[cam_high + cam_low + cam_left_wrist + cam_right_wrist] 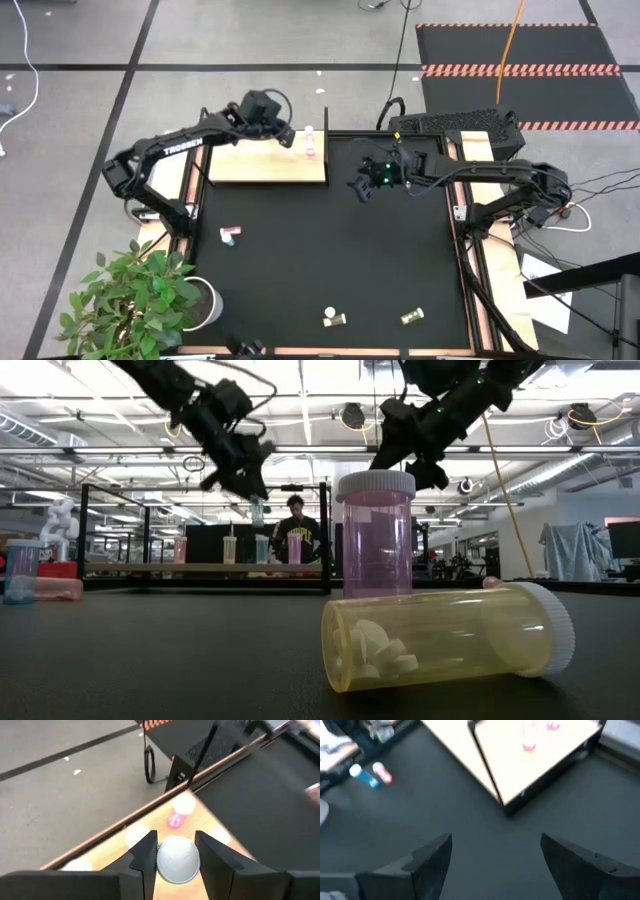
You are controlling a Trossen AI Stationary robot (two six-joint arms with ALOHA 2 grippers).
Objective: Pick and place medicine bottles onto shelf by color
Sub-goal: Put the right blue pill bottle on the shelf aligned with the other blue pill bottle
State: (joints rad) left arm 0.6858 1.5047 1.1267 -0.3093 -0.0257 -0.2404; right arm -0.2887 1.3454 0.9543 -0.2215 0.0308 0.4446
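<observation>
The shelf (266, 166) is a pale wooden board lying flat at the far left of the black mat. Pink medicine bottles (309, 143) with white caps stand upright at its far right corner. A white-capped bottle (178, 859) sits upright between the left claw (175, 856) fingers above the shelf. Left of the mat's middle stands a blue bottle beside a pink bottle (229, 234) lying on its side. At the near edge, a pink bottle (376, 536) stands upright behind a yellow bottle (447, 636) on its side; another yellow bottle (411, 317) lies farther right.

Grey floor (250, 40), black hazard-striped mat (520, 60), potted plant (135, 300).
</observation>
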